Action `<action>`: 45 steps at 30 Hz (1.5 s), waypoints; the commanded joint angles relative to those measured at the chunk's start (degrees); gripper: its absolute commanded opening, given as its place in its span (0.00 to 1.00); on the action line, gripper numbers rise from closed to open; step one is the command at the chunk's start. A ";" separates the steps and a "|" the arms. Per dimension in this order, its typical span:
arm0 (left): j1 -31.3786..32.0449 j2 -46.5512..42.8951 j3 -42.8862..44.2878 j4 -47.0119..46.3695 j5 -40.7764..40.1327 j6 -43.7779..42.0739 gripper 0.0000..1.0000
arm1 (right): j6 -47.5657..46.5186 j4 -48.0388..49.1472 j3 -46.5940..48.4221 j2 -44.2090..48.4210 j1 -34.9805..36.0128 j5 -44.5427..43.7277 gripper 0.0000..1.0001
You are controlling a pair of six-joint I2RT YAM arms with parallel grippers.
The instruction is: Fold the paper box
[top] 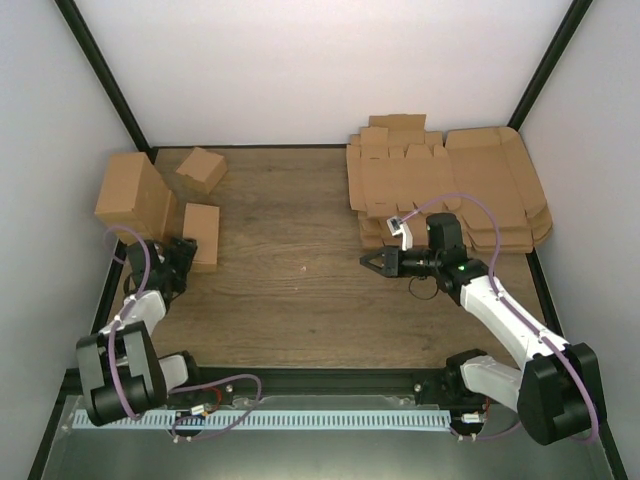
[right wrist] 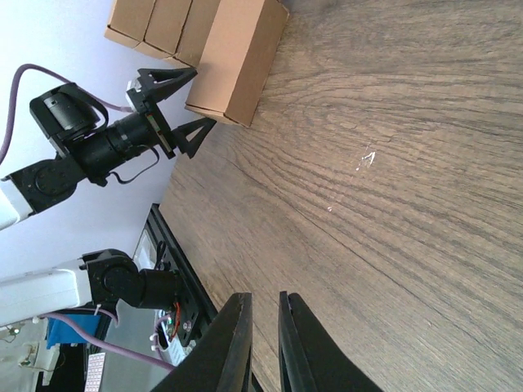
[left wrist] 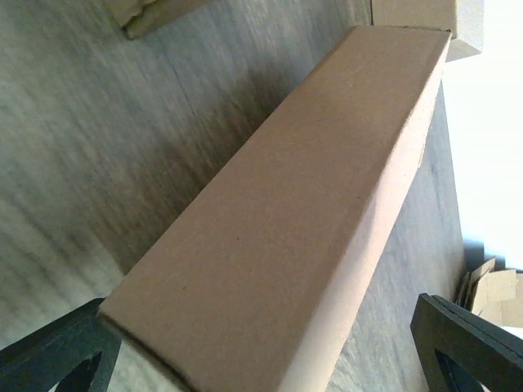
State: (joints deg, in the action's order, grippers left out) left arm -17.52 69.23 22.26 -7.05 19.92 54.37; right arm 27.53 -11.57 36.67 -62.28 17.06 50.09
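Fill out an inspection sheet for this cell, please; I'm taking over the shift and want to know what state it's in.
Surface: wooden tabletop, bare across the middle.
Job's things: folded paper box lies closed at the left.
Clutter: second small box and tall cardboard block at the left rear; stack of flat cardboard sheets at the right rear.
Hands: left hand open, fingers either side of the paper box's near end; right hand shut, empty, over the table right of centre.
Cables: purple cables loop along both arms; none lies on the boxes.
Surroundings: white walls, black frame posts; slotted light-coloured strip along the front.
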 commanded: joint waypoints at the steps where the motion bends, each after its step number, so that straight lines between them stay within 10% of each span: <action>1: -0.20 -5.53 2.27 10.43 -3.27 -2.99 1.00 | 0.39 0.96 0.52 0.76 -0.39 1.09 0.12; 13: 0.22 -18.45 8.15 32.51 -8.26 -9.06 0.93 | 0.11 1.03 0.90 -0.37 -0.30 2.00 0.12; 25: 9.88 -11.22 12.11 37.16 -6.33 -19.46 0.05 | 0.16 1.38 0.79 -0.56 -0.32 2.82 0.12; 45: 11.76 15.96 22.32 24.38 -14.53 -19.61 0.04 | -1.18 -0.87 1.41 0.17 -0.35 3.09 0.12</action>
State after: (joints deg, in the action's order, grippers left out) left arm -5.85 82.41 41.34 20.99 8.86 35.31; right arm 27.33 -11.64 36.67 -63.05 17.06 52.49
